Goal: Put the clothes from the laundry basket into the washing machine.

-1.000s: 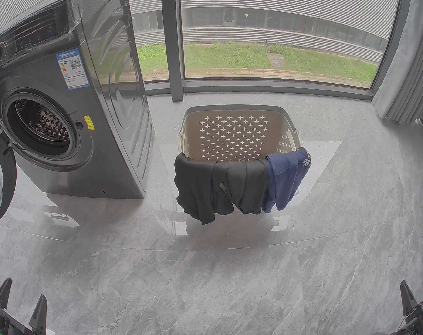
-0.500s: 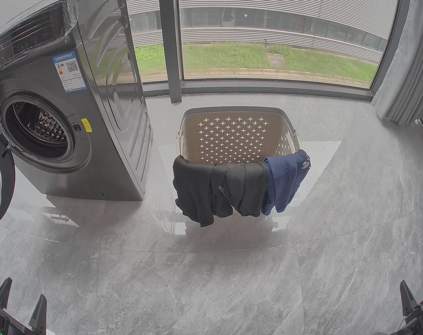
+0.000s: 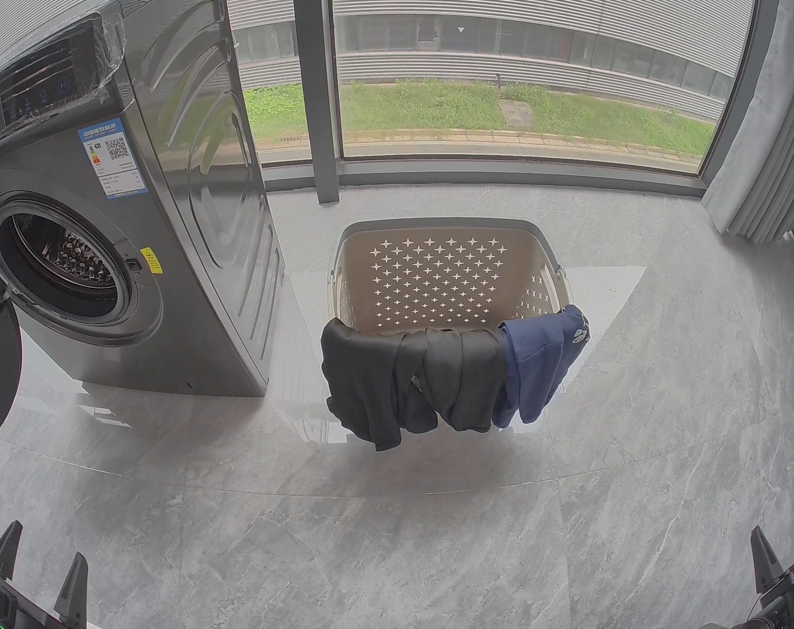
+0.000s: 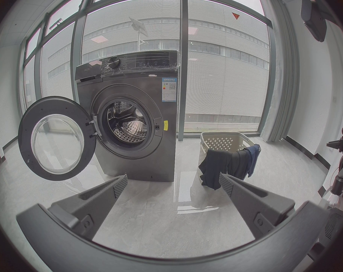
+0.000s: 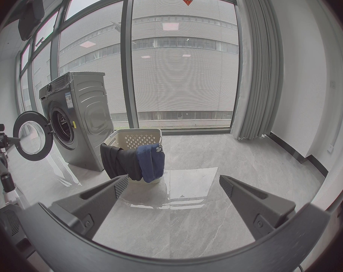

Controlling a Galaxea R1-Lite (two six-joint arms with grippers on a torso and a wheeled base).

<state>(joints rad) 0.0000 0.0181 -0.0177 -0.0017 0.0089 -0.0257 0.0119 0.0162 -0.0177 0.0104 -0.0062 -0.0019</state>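
A beige laundry basket point(image 3: 449, 264) stands on the grey floor ahead. A black garment point(image 3: 410, 377) and a blue garment point(image 3: 541, 360) hang over its near rim. To the left stands the grey washing machine point(image 3: 204, 176), its round door point(image 4: 56, 138) swung open and the drum point(image 3: 60, 264) showing. My left gripper point(image 3: 40, 570) sits low at the near left, open and holding nothing. At the near right my right gripper point(image 3: 786, 539) is open too, well short of the basket point(image 5: 135, 138). Both wrist views show the clothes point(image 4: 226, 163) point(image 5: 131, 161) beyond the open fingers.
A large window point(image 3: 519, 54) with a dark pillar point(image 3: 314, 80) runs behind the basket. Grey curtains point(image 3: 768, 150) hang at the far right. Open marble floor point(image 3: 414, 535) lies between me and the basket.
The whole head view has shifted: basket and washer sit lower and closer, so the camera has moved forward. Neither gripper has changed.
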